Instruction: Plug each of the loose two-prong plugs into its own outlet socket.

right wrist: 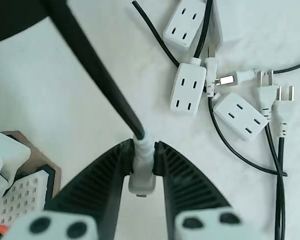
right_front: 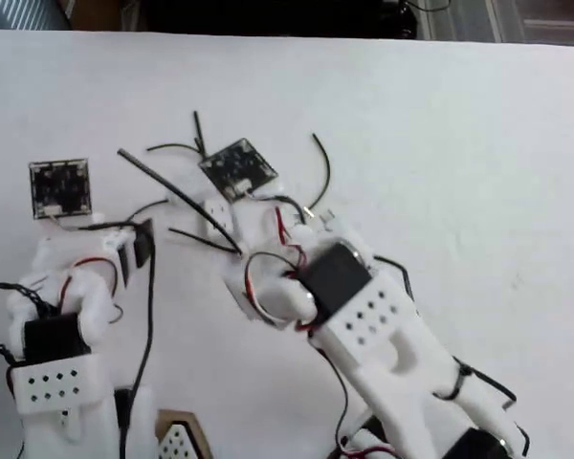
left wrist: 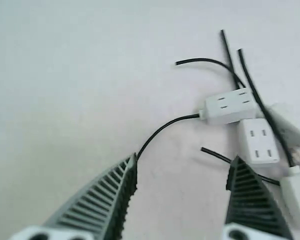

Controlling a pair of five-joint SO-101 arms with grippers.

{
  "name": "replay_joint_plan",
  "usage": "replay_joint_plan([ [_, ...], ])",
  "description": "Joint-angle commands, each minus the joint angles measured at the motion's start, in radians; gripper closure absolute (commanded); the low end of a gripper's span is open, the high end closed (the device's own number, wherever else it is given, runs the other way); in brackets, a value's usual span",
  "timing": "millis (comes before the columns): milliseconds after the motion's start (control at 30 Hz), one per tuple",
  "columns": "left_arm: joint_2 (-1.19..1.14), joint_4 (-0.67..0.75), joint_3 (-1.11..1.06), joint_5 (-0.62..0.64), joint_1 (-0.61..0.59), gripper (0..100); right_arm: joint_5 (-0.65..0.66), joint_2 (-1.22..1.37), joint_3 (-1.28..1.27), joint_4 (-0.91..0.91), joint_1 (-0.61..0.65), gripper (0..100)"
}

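Right wrist view: your right gripper (right wrist: pixel 142 146) has its fingers (right wrist: pixel 107 175) closed on a white plug (right wrist: pixel 141 172), one finger on each side of the body. The plug's black cord (right wrist: pixel 90 60) runs up from the fingers past the camera. Can't tell whether the plug touches the bench. It sits apart from the cluster. The cluster is four white outlet sockets (right wrist: pixel 188 89), close together, all but one with slots facing up. The loose plugs (right wrist: pixel 265 90) lie just beside them with prongs bare, cords tangled around and under the blocks.

Left wrist view: your left gripper (left wrist: pixel 185 159) has its fingers (left wrist: pixel 115 195) spread wide and grips nothing. A cord end (left wrist: pixel 215 154) lies on the bench between the tips. The sockets (left wrist: pixel 230 106) are near, just past one fingertip.

High view: the left arm (right_front: pixel 53 335) is at the near left of the bench. The right arm (right_front: pixel 373 320) angles in toward the centre, with black cords fanning out ahead of it.
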State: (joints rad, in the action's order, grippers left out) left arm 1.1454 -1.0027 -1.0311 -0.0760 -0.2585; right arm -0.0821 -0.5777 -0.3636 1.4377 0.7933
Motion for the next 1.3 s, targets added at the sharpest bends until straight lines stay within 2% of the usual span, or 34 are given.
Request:
replay_joint_plan([
  [0, 0.019, -0.017, 0.094, 0.046, 0.113, 71, 0.009, -0.136, -0.104, -0.11, 0.008, 98.1],
  [267, 0.019, -0.043, 0.169, 0.072, 0.315, 71, 0.011, -0.443, -0.374, -0.314, 0.01, 98.1],
  [500, 0.165, -0.163, 0.184, 0.063, 0.516, 71, 0.011, -0.483, -0.437, -0.346, 0.035, 98.1],
  [667, 0.338, -0.215, 0.129, -0.049, 0.618, 71, 0.008, -0.483, -0.436, -0.354, 0.036, 98.1],
  [833, 0.331, -0.215, 0.077, -0.054, 0.619, 71, 0.003, -0.483, -0.439, -0.354, 0.035, 98.1],
  [933, 0.314, -0.212, 0.083, -0.051, 0.565, 71, 0.002, -0.483, -0.44, -0.351, 0.012, 98.1],
  [1100, 0.268, -0.158, 0.075, -0.049, 0.378, 71, 0.0, -0.483, -0.442, -0.369, -0.162, 98.1],
  [1267, 0.035, -0.095, 0.092, -0.054, 0.289, 66, -0.072, -0.481, -0.542, -0.506, -0.321, 98.1],
])
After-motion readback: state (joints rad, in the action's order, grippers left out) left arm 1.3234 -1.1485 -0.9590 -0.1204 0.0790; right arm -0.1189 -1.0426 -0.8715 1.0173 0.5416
